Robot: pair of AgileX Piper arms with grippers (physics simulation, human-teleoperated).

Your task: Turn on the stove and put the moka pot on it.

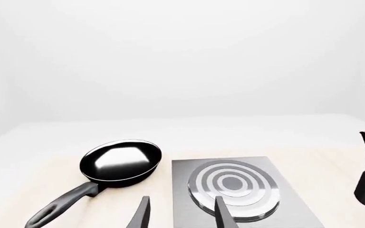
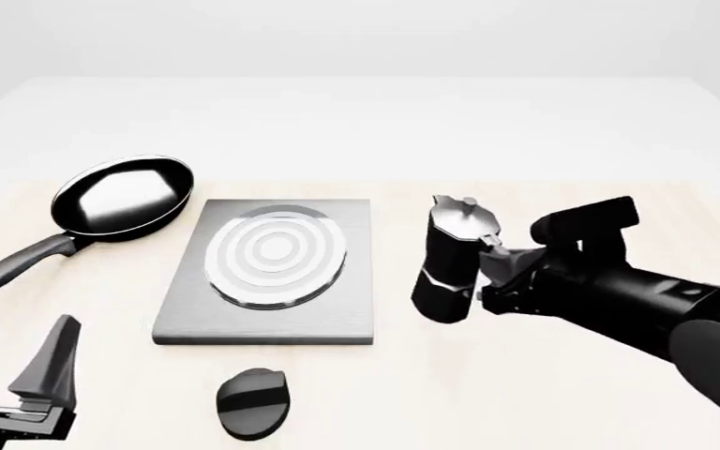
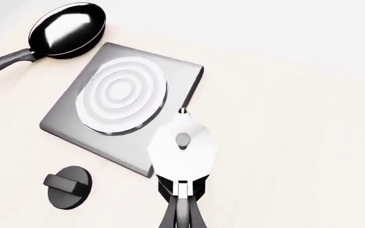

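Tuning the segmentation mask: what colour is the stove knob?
Black knob, an oval disc with a raised grip bar. Clearest in the right wrist view.

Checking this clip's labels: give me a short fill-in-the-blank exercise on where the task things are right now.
1. The moka pot stands on the table, to the ____ of the stove in the front view.
2. The right gripper is shut on the pot's ____.
3. The left gripper is ____ and holds nothing.
4. The burner rings carry ____ for now.

Missing words: right; handle; open; nothing
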